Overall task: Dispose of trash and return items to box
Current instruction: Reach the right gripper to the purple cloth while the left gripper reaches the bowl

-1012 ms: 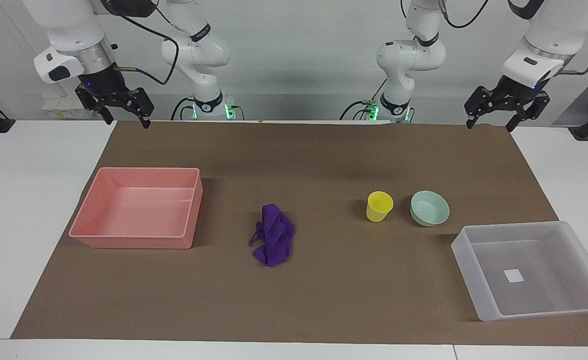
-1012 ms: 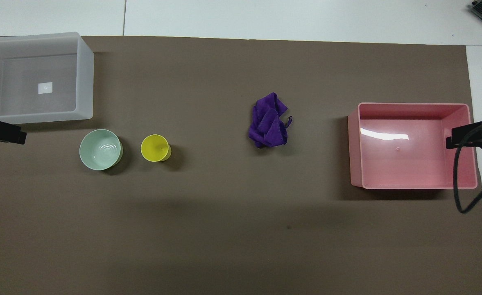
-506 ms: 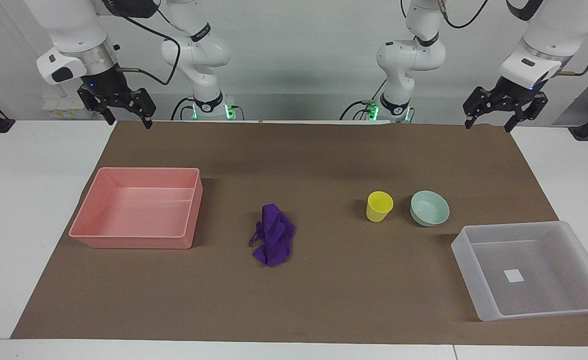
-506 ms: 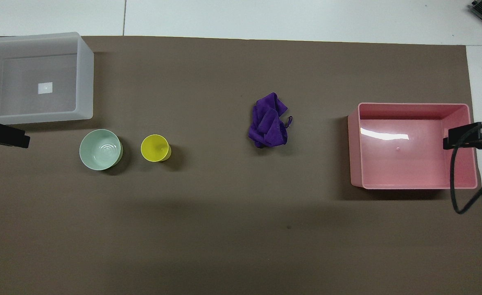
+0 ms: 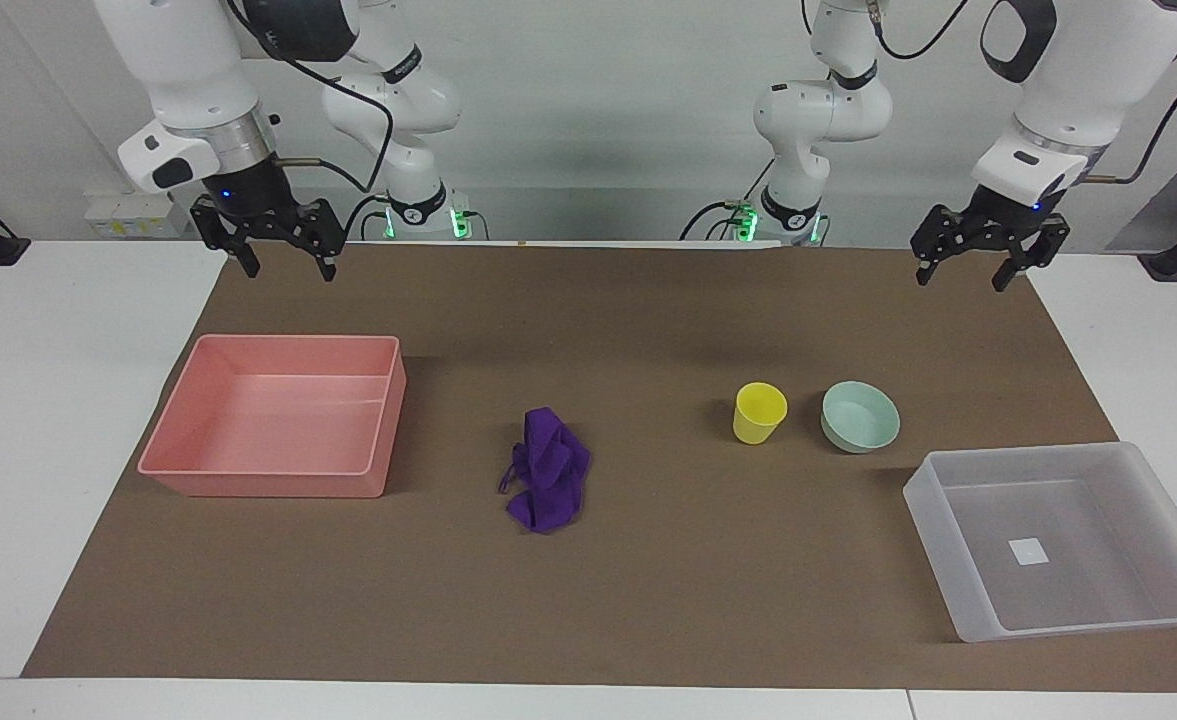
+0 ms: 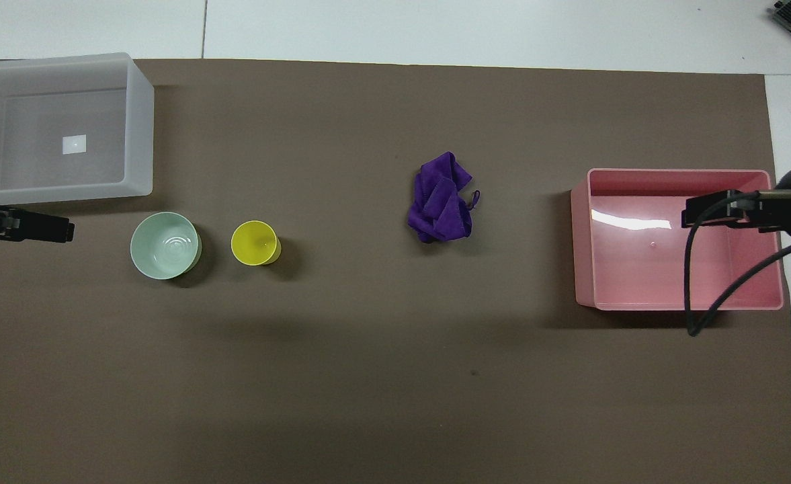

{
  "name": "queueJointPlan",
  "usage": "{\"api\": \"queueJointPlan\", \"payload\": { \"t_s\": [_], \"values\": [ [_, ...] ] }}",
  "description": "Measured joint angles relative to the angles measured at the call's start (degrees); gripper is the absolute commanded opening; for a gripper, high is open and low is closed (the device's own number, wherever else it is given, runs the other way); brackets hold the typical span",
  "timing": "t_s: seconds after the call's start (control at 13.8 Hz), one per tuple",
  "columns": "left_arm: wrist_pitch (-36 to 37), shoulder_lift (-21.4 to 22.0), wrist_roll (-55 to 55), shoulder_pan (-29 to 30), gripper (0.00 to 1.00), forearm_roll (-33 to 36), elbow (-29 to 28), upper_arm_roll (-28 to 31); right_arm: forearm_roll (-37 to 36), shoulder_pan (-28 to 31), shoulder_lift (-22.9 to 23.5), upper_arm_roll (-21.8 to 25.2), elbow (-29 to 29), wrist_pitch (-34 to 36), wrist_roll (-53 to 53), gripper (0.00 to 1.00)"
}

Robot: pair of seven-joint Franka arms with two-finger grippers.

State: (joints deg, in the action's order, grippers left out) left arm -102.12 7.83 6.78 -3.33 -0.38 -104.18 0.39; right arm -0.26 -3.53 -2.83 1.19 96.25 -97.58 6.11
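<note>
Nothing has been picked up yet: the purple cloth wad lies mid-mat, well apart from both sets of fingers, with the pink bin toward the right arm's end, probably so the trash has a short trip there. The yellow cup and mint-green bowl stand side by side, not touching, close to the translucent box at the left arm's end, which suits a short carry into it. The right gripper hangs with fingers apart, holding nothing, over the mat, the pink bin lying below its tips. The left gripper is likewise spread and empty, the bowl the nearest thing ahead of its fingers. The facing view shows both grippers raised clear of the mat and their open jaws; the overhead view shows only dark tips, the right one overlapping the pink bin, yet reveals the box's white label and both vessels empty.
</note>
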Motion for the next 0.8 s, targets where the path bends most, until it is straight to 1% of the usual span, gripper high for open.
{"api": "queueJointPlan", "payload": {
  "t_s": [0.14,0.43,0.65,0.8],
  "values": [
    [-5.40,0.37,-0.05,0.00,1.00,0.00,-4.80,0.00,0.00,-3.09,2.56,-0.07,0.54,-4.80,3.10,1.00],
    [-18.15,-0.38,-0.27,0.17,1.00,0.00,-15.00,0.16,0.00,-10.42,10.90,-0.21,0.86,-17.48,10.94,1.00],
    [-27.23,-3.45,-0.38,0.26,1.00,0.00,-20.83,0.15,0.02,-14.63,17.63,-0.27,0.98,-27.90,14.00,1.00],
    [-33.26,-6.70,-0.39,0.25,1.00,0.00,-22.97,-0.07,0.03,-17.15,22.16,-0.32,1.04,-34.57,14.89,1.00]
  ]
}}
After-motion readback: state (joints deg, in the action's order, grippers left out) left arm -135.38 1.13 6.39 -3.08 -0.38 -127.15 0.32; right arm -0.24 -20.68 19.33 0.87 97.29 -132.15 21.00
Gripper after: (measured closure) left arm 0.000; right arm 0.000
